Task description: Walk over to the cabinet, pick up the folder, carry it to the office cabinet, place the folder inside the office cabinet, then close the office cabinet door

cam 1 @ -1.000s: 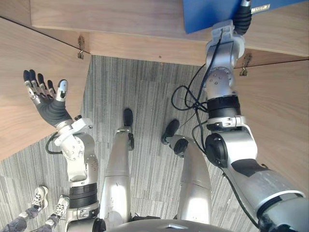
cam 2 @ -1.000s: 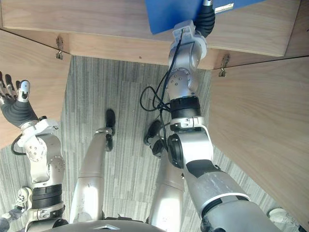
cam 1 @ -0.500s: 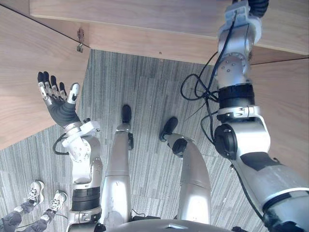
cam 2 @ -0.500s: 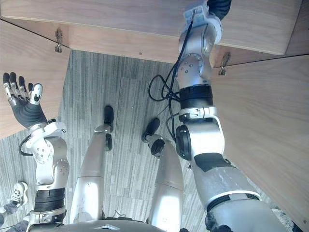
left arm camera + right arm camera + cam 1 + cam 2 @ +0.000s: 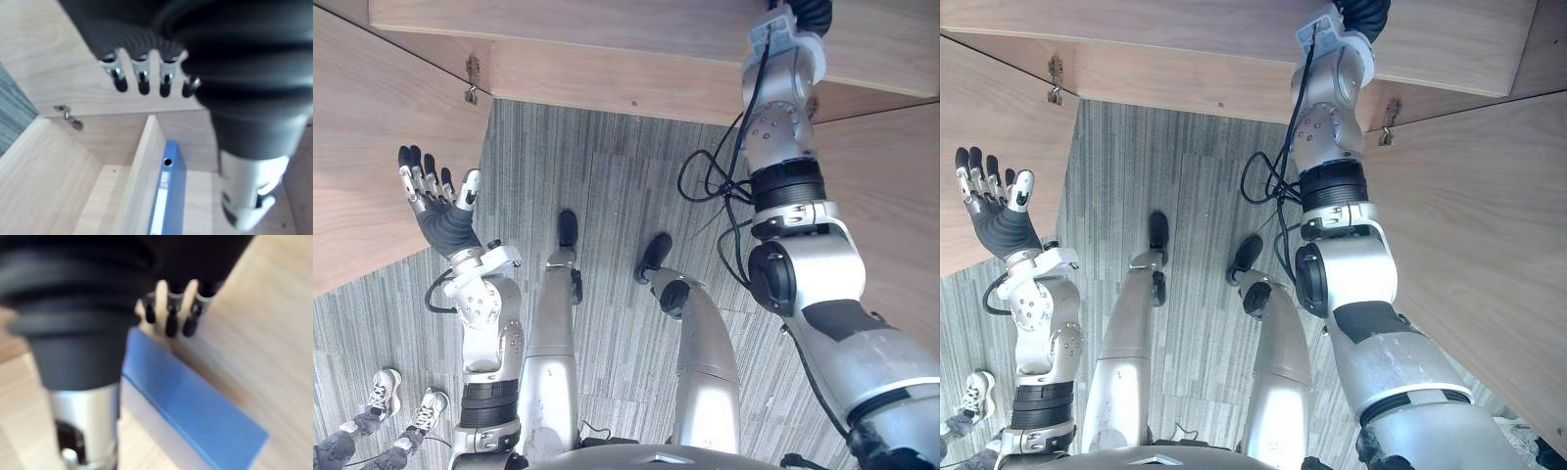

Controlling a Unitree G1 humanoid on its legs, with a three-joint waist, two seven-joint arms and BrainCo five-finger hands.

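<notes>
Step in hand: placing, judged near done. Folder [image 5: 168, 196] stood on edge inside office cabinet [image 5: 607, 69], just beside divider [image 5: 139, 186]. Spine w/ ring hole toward opening; long axis approx. vertical. R hand [image 5: 171, 316] over folder, fingers straight, no wrap seen. L hand [image 5: 435, 206] held up near L door [image 5: 362, 166], spread wide, empty. Next: clear R arm, swing door shut.

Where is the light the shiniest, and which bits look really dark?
Left wrist view: white glare sits on the thumb of the left hand, its ribbed cover looks very dark, and the blue folder stands in softer light. Right wrist view: the right hand looks dark against the brightly lit cabinet wood.
</notes>
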